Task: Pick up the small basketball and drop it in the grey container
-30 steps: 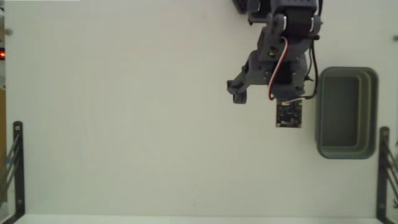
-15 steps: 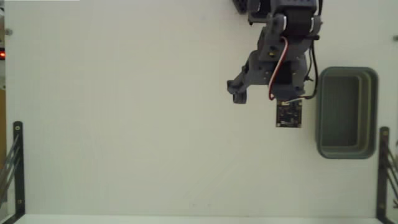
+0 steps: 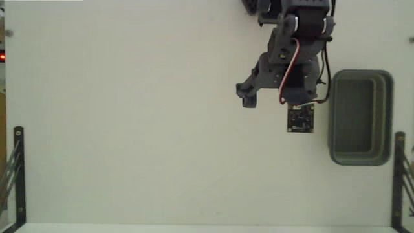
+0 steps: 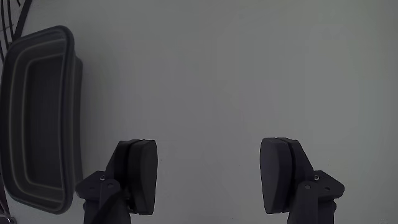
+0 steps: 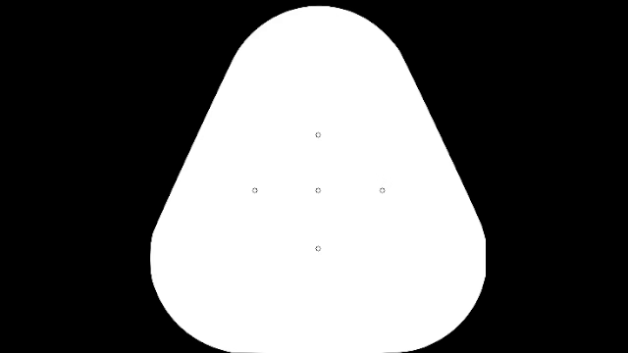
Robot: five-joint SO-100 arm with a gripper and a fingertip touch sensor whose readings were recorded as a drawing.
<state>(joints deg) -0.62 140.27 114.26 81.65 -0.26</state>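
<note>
1. Fixed view: white table (image 3: 129, 129) seen from above. The arm (image 3: 294, 52) reaches in from the table's top edge, right of centre, folded over on itself.
2. Fixed view: the gripper (image 3: 275, 107) points down at the table; its jaws are hard to read from here. A small circuit board (image 3: 301, 118) with a camera hangs at the wrist.
3. Fixed view: grey container (image 3: 360, 118) sits near the table's right edge, just beside the arm, long side running along that edge. Nothing shows inside it.
4. Fixed view: black metal brackets stand at the table's bottom-left (image 3: 16, 171) and bottom-right corners.
5. Fixed view: no basketball to be seen anywhere; can't tell where it is.
6. Wrist view: gripper (image 4: 211, 177) spread wide, released, two dark fingers (image 4: 140, 174) apart with bare table (image 4: 249, 74) between them, holding nothing.
7. Wrist view: grey container (image 4: 71, 106) at the left edge of the picture, beside the left finger, apart from it. Its inside is dark; no ball shows here either.
</note>
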